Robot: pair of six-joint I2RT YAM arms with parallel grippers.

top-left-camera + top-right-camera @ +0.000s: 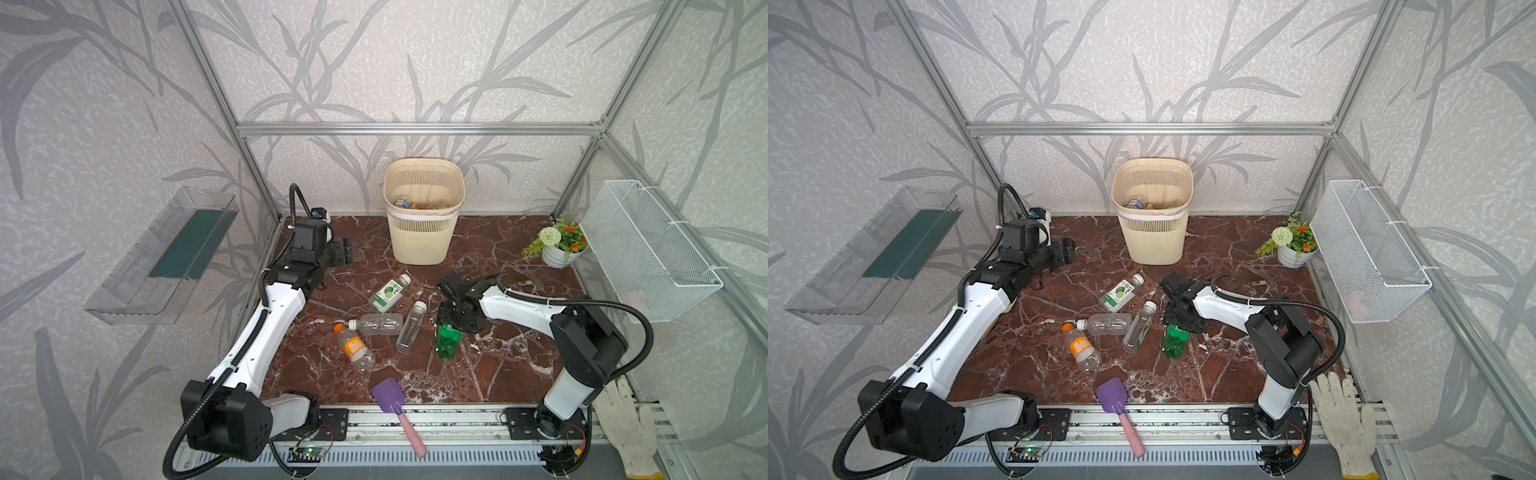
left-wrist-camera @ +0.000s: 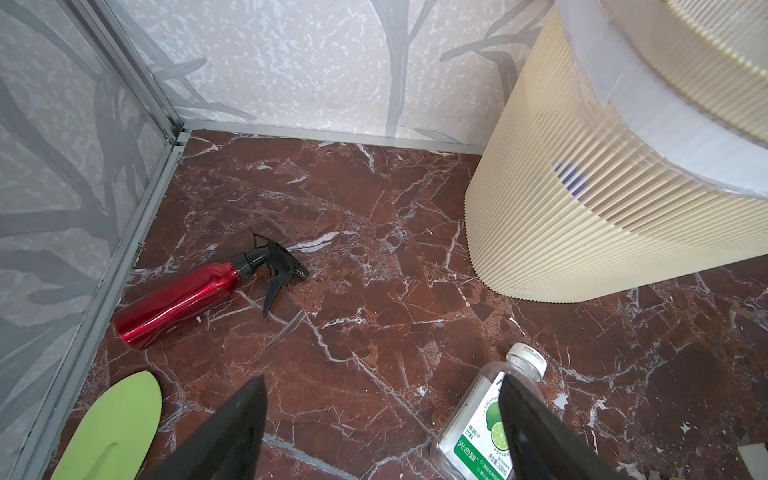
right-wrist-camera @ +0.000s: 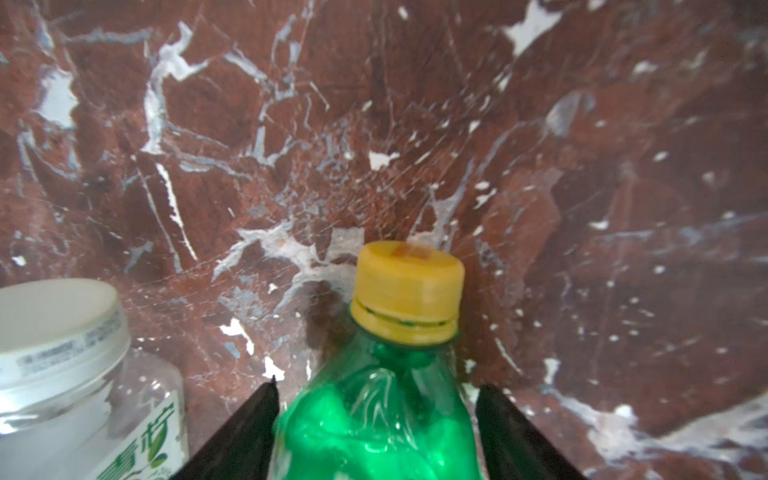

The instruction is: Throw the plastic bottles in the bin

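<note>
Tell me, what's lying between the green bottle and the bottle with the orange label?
A slim clear bottle with a white cap lies between the green bottle and the orange-label bottle; both top views show it.

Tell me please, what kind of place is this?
Probably a robot test booth, not a real home. An aluminium frame holds wallpapered panels, two robot arms are bolted to a front rail, and a slatted bin stands with scattered plastic bottles on a marble-pattern tabletop.

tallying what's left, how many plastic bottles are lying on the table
5: lime-label bottle nearest the bin, ribbed clear bottle, tall clear bottle mid-table, orange-label bottle frontmost, green bottle at the right gripper. Others may be hidden.
</note>
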